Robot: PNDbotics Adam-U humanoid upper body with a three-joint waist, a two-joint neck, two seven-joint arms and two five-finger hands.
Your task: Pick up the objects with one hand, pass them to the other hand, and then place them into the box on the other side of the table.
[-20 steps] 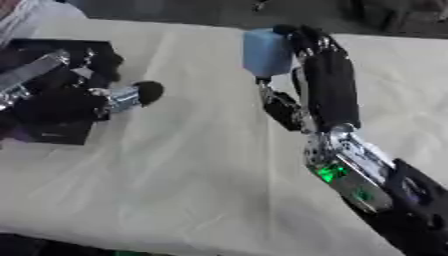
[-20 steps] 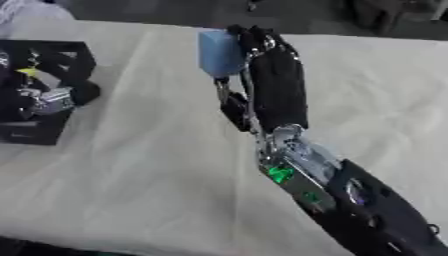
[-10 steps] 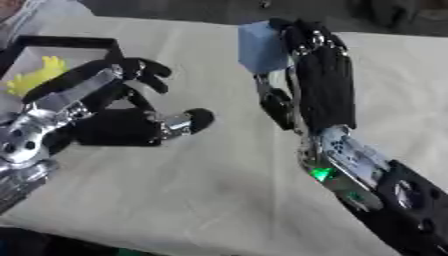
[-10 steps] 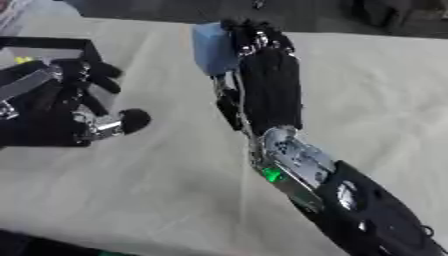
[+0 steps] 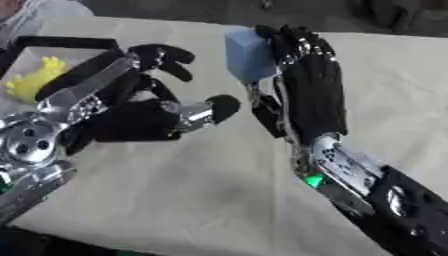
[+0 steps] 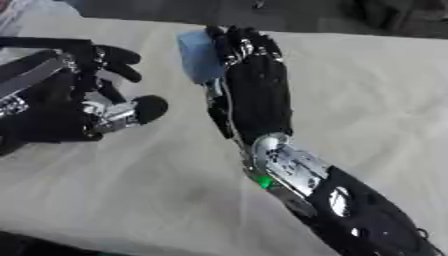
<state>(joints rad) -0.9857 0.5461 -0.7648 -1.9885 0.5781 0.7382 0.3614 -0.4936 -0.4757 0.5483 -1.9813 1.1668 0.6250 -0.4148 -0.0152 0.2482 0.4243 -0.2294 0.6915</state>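
A light blue block (image 5: 248, 55) is held above the table in my right hand (image 5: 308, 85), whose fingers curl over its top and side. My left hand (image 5: 131, 117) is just left of it, palm toward the block, fingers spread and thumb out, holding nothing; a small gap separates them. Behind the left hand stands the black box (image 5: 52, 44) at the table's left edge, with a yellow object (image 5: 33, 79) inside it.
The table is covered with a cream cloth (image 5: 210, 190). Dark shapes lie beyond the table's far edge. My right forearm (image 6: 324, 195) crosses the lower right with a green light on it.
My left hand has come out of the box area and moved right toward the blue block, keeping its fingers open. The right hand keeps the block almost in place.
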